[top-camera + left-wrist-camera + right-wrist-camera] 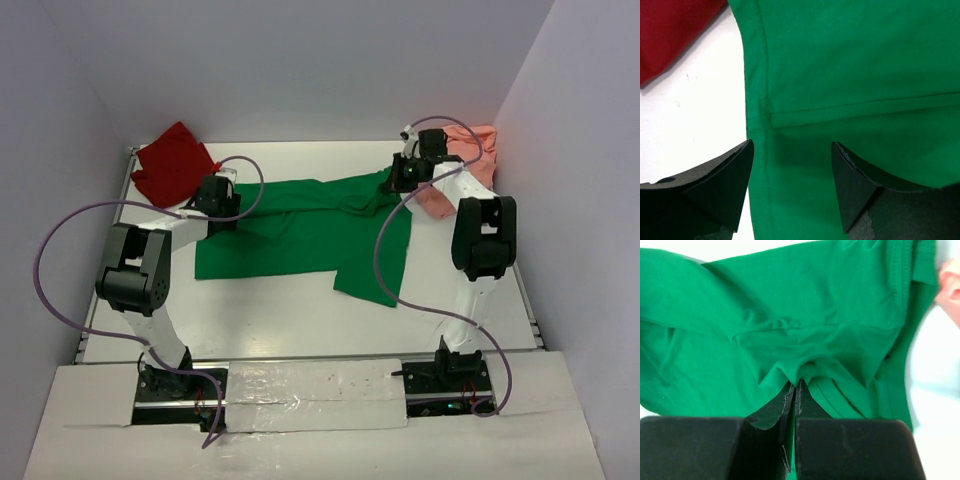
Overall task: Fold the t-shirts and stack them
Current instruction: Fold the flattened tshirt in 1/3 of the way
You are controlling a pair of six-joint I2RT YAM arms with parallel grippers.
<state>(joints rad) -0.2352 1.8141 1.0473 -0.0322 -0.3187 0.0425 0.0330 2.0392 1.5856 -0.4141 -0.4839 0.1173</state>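
Count's in | t-shirts: three | one green t-shirt (300, 235) at centre | one dark red t-shirt (172, 163) upper left | one salmon pink t-shirt (485, 140) upper right | robot arms (135, 275): two

I get bright, even light from overhead, with only faint, soft shadows on the table (290, 320). In the left wrist view that surface washes out to near white, and the green t-shirt (850, 75) darkens between the left fingers (725, 190). The salmon pink t-shirt (950, 285) at the right wrist view's right edge is blurred.
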